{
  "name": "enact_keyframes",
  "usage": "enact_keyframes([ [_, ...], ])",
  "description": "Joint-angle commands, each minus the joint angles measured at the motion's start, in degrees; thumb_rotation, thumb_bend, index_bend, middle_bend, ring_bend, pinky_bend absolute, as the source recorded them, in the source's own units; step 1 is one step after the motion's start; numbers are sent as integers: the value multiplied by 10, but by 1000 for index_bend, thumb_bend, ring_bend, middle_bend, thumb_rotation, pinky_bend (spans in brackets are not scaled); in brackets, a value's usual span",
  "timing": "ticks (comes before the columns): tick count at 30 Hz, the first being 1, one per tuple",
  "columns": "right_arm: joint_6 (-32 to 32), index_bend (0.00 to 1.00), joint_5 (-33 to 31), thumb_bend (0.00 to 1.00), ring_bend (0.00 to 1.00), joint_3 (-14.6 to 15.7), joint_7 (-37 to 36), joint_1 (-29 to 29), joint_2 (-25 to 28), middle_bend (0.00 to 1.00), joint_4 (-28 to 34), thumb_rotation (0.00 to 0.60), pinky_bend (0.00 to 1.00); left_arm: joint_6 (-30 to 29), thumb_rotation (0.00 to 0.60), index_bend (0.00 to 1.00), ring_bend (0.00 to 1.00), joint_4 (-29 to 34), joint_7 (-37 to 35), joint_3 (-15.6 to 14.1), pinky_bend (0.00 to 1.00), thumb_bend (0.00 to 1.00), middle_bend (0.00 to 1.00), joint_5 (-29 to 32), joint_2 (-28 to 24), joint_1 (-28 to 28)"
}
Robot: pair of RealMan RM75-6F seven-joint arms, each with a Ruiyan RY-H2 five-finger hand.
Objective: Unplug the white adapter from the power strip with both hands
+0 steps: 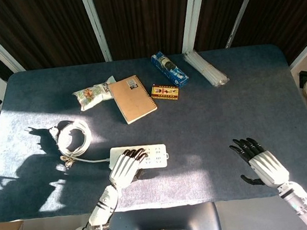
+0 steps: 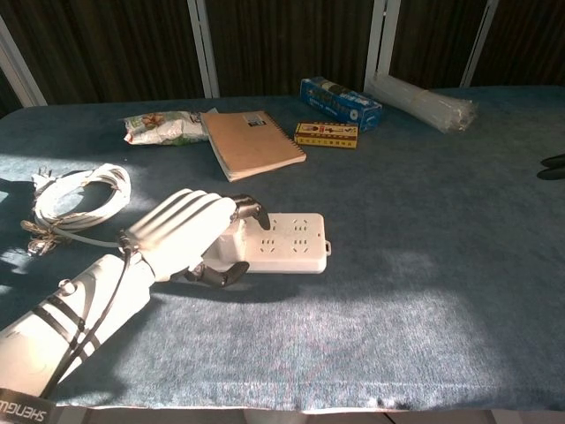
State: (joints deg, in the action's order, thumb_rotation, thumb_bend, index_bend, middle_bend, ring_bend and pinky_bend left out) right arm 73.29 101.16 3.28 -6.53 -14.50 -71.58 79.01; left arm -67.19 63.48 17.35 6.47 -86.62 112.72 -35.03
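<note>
The white power strip (image 1: 147,156) (image 2: 291,243) lies flat near the table's front, left of centre. My left hand (image 1: 125,168) (image 2: 181,234) covers its left end. Its fingers curl over a raised white block there, the white adapter (image 2: 233,240), and the thumb presses on the near side. Most of the adapter is hidden under the hand. My right hand (image 1: 257,162) hovers open over the front right of the table, well away from the strip. Only its dark fingertips (image 2: 553,166) show at the right edge of the chest view.
The strip's coiled white cable (image 1: 73,139) (image 2: 78,196) lies to the left. At the back lie a snack bag (image 1: 92,94), a brown notebook (image 1: 132,99), a yellow box (image 1: 165,92), a blue box (image 1: 169,69) and clear plastic tubes (image 1: 206,68).
</note>
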Motion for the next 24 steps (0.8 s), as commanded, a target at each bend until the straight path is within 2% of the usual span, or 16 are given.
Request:
enact_keyframes([
  [1, -14, 67, 36, 564, 0, 4, -47, -41, -50, 101, -48, 600, 45, 0, 600, 335, 339, 1, 4, 2, 376, 406, 380, 2, 4, -2],
  [4, -17, 82, 53, 665, 0, 5, -70, -64, -81, 130, -76, 600, 60, -2, 600, 333, 340, 4, 3, 4, 372, 406, 380, 5, 7, -3],
  [10, -73, 86, 50, 743, 0, 0, -94, -120, -124, 133, -93, 600, 63, -5, 600, 317, 331, 11, 5, 5, 357, 406, 365, 6, 12, -6],
  [19, -139, 96, 27, 772, 0, -15, -74, -181, -175, 138, -88, 600, 62, -3, 600, 313, 328, 30, 16, 3, 350, 405, 360, 8, 11, -8],
  [24, -147, 110, 20, 789, 0, -15, -71, -200, -204, 149, -100, 600, 60, -3, 600, 313, 328, 34, 16, 1, 349, 406, 360, 9, 13, -8],
])
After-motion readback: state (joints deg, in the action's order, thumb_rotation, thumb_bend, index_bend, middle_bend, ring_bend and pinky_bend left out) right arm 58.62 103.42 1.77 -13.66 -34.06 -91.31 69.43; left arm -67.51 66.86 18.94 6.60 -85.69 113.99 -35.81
